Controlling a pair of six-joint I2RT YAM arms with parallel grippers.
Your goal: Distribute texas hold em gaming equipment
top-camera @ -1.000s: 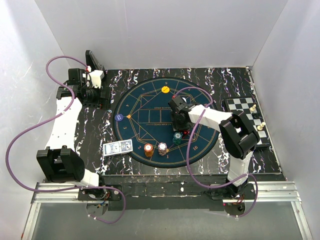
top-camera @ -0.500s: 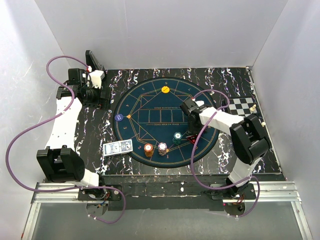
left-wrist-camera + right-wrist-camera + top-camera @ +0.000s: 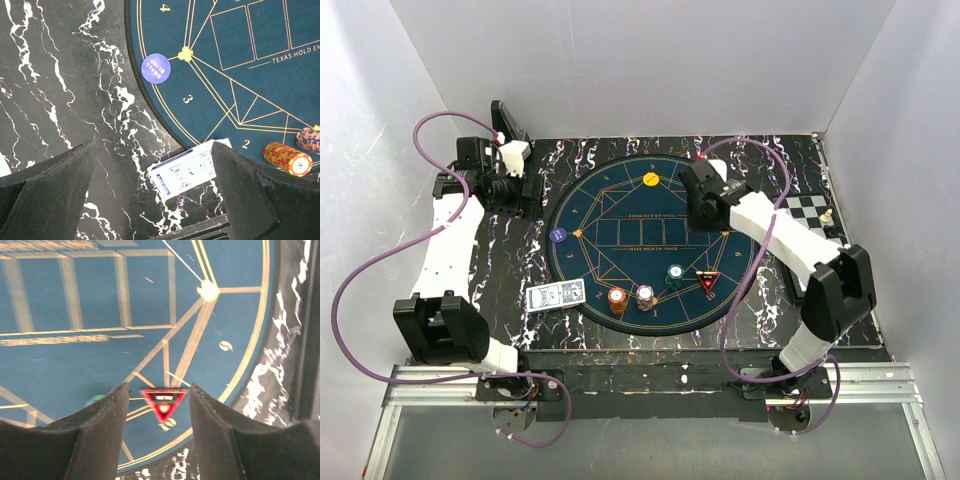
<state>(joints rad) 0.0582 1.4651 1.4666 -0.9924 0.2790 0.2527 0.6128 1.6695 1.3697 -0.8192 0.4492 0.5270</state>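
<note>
- One small bunch of cards (image 3: 556, 295) with blue and white backs lies on the black table (image 3: 510, 260). It sits across the near left edge of the round blue mat (image 3: 620, 215).
- Three chip stacks sit on the near part of the mat. The orange chips (image 3: 617, 298) and the white chips (image 3: 645, 295) are side by side. The teal chips (image 3: 674, 273) are a bit farther back and to the right.
- The red and black triangle marker (image 3: 707, 281) lies flat on the mat, just right of the teal chips.
- The right gripper (image 3: 704, 212) hangs over the far right part of the mat. Its fingers (image 3: 100, 430) are apart and hold nothing. In its own camera the triangle marker shows in the gap between them, but it lies down on the mat and neither finger touches it.
- The left gripper (image 3: 154, 150) is over the far left of the table. Its fingers (image 3: 50, 190) are spread very wide and hold nothing. Its camera shows the cards on the table below, nearer the right finger.
- A blue disc (image 3: 557, 236) sits at the mat's left edge, and a yellow disc (image 3: 651, 180) at its far edge.
- A chessboard (image 3: 810, 212) lies far right, and a black stand (image 3: 508, 122) is in the far left corner.
</note>
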